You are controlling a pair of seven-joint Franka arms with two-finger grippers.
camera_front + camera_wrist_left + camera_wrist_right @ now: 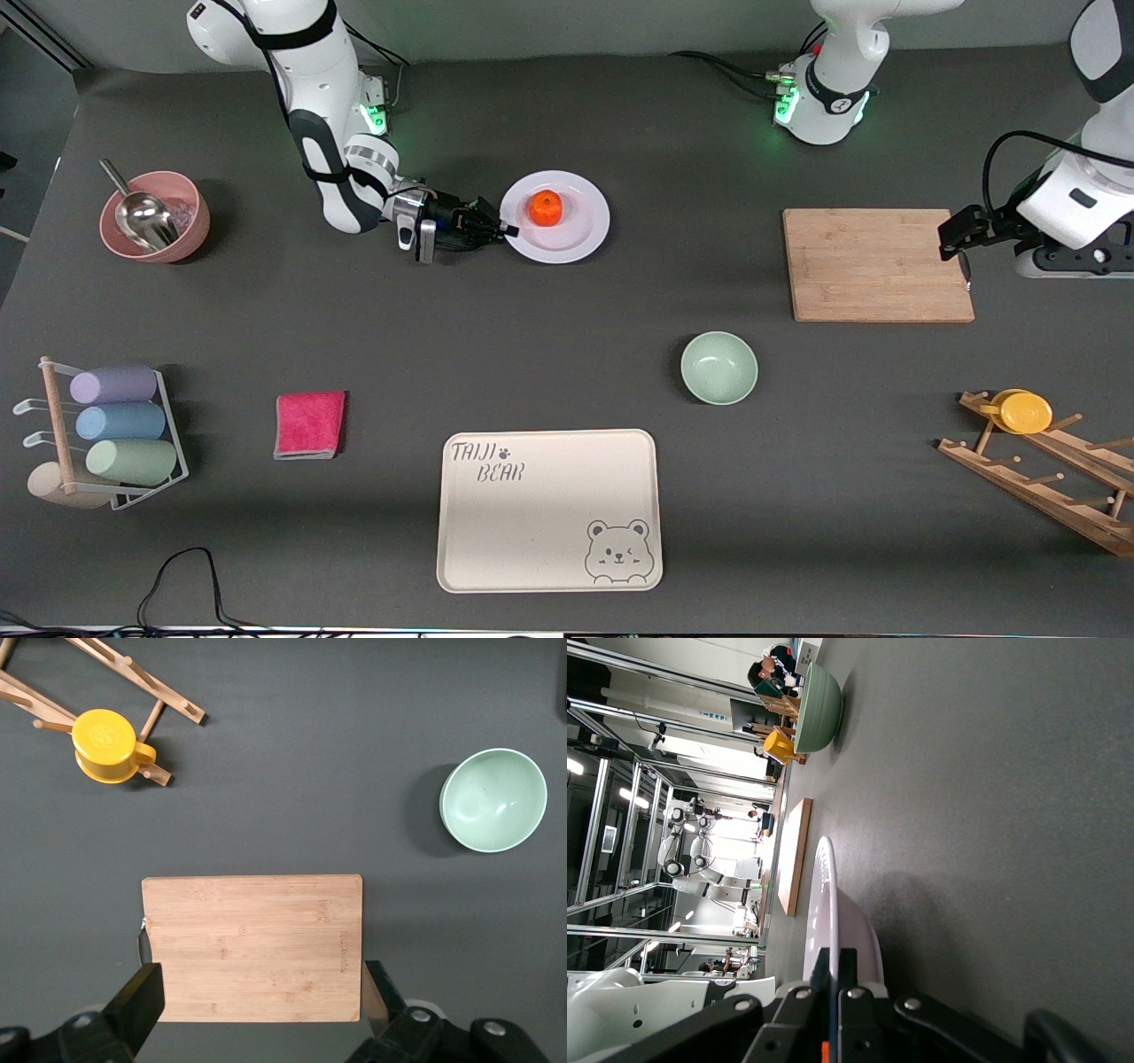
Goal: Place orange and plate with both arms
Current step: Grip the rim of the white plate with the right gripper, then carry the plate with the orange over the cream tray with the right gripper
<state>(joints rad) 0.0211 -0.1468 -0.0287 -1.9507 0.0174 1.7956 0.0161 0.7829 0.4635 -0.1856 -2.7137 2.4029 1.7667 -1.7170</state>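
The right claw is closed on the rim of the plate, at the edge toward the right arm's end of the table; the orange sits on the plate. The left claw hangs wide open and empty over the cutting board; the green bowl stands nearer to the front camera than the plate.

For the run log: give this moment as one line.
right gripper: shut on plate rim | orange: on plate | left gripper: open, over cutting board edge
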